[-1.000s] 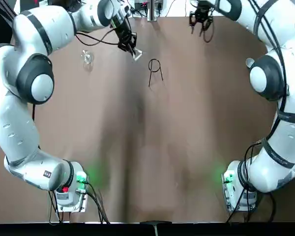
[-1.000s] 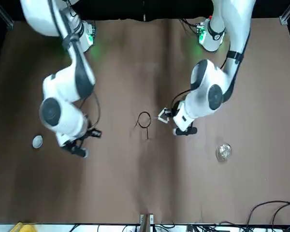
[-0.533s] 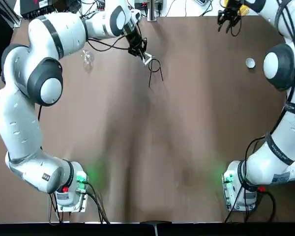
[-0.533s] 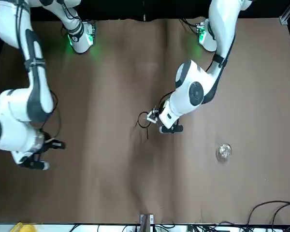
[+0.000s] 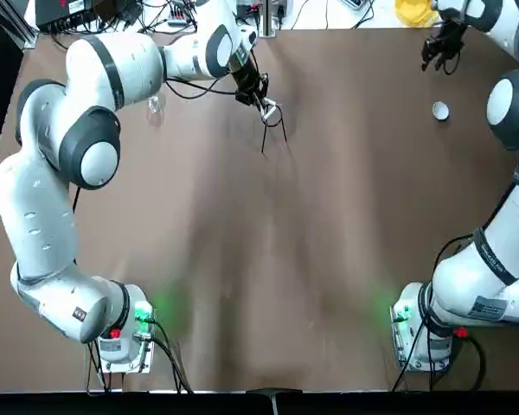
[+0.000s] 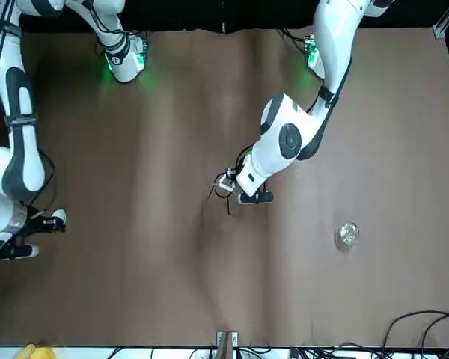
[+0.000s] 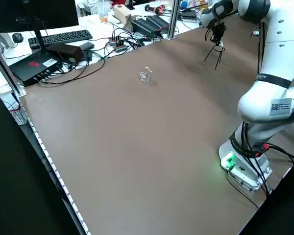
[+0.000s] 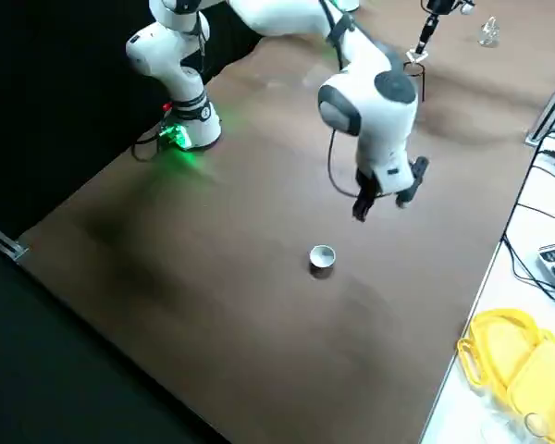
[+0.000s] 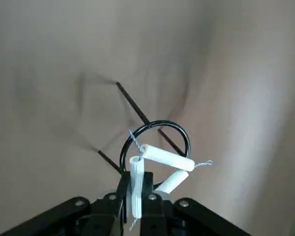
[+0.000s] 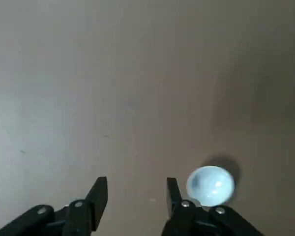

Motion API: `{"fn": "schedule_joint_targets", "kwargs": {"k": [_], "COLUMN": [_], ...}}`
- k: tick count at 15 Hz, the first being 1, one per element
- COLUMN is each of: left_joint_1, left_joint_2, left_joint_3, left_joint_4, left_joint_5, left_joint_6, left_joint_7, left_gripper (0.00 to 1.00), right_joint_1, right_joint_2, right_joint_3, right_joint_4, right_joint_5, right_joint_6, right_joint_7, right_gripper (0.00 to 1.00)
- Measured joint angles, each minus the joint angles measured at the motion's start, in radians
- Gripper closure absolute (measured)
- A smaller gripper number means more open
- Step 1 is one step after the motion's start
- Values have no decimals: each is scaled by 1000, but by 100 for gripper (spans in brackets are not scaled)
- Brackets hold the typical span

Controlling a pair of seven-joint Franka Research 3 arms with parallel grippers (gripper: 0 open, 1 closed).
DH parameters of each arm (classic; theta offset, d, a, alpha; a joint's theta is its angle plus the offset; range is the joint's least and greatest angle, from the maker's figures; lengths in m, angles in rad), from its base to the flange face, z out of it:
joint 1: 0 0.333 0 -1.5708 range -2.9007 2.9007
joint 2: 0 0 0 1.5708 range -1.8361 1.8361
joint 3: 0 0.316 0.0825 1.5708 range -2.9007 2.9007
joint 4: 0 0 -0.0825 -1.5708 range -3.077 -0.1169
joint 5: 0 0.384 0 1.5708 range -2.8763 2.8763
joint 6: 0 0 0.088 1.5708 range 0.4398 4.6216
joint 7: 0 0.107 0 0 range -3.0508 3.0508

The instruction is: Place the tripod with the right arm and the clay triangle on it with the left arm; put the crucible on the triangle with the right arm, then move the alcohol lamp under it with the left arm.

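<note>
The black wire tripod point(image 5: 272, 121) stands far from the bases, near the table's middle line. My left gripper point(image 5: 258, 97) is shut on one rod of the white clay triangle point(image 9: 167, 158), which hangs tilted just over the tripod's ring point(image 9: 162, 123). Whether triangle and ring touch I cannot tell. The white crucible point(image 5: 439, 110) sits at the far right of the table. My right gripper point(image 10: 136, 194) hovers open above the table, with the crucible point(image 10: 210, 185) just outside one finger. The clear alcohol lamp point(image 5: 154, 105) stands left of the tripod, apart from both grippers.
A yellow object point(image 8: 509, 361) lies off the table's far edge near the right gripper. Cables, boxes and a keyboard point(image 7: 63, 36) crowd the bench past the far edge. The two arm bases with green lights point(image 5: 143, 313) sit at the near edge.
The left gripper has carried the clay triangle rightward to above the tripod's ring. The right gripper has swung right along the far edge to beside the crucible.
</note>
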Motion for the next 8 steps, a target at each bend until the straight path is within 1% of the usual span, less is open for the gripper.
{"fn": "schedule_joint_targets", "kwargs": {"k": [7, 8], "left_joint_1": [-16, -19], "left_joint_2": [19, 23], "left_joint_3": [0, 0], "left_joint_4": [1, 1], "left_joint_5": [0, 0], "left_joint_6": [39, 44], "left_joint_7": [-4, -4], "left_gripper": [88, 88], "right_joint_1": [-91, -107], "right_joint_2": [65, 78], "right_joint_3": [0, 0], "right_joint_4": [-4, -4], "right_joint_5": [-2, -2], "right_joint_6": [36, 47], "right_joint_7": [-182, -206], "right_gripper": [44, 48]}}
